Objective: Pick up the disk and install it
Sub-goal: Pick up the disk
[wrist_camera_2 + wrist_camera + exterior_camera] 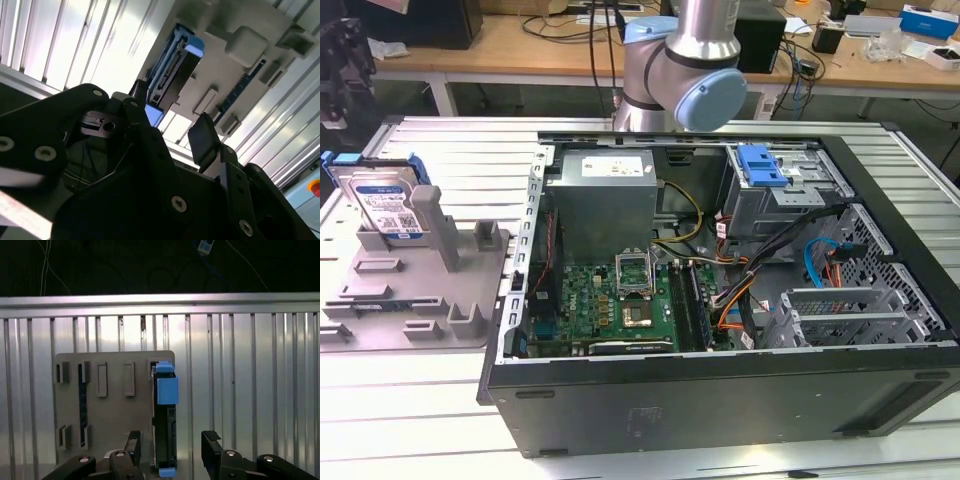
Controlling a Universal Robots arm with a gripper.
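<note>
The disk (388, 205) is a silver drive with a white-and-blue label in a blue carrier. It stands on edge in a slot of the grey holder plate (420, 290), at the exterior view's left. In the first wrist view the disk (165, 425) appears edge-on, with its blue tab uppermost. My gripper (171, 442) is open, one black finger (132, 445) to each side of the disk's line, some way off and not touching it. The second wrist view has the same open gripper (170, 117) with the disk (172, 65) beyond it.
An open computer case (720, 270) lies on the ribbed metal table (440, 140), to the exterior view's right of the holder plate. Inside are a motherboard (620, 300), a grey power supply (605, 200), cables and a drive cage with a blue latch (760, 165). The arm (680, 70) rises behind the case.
</note>
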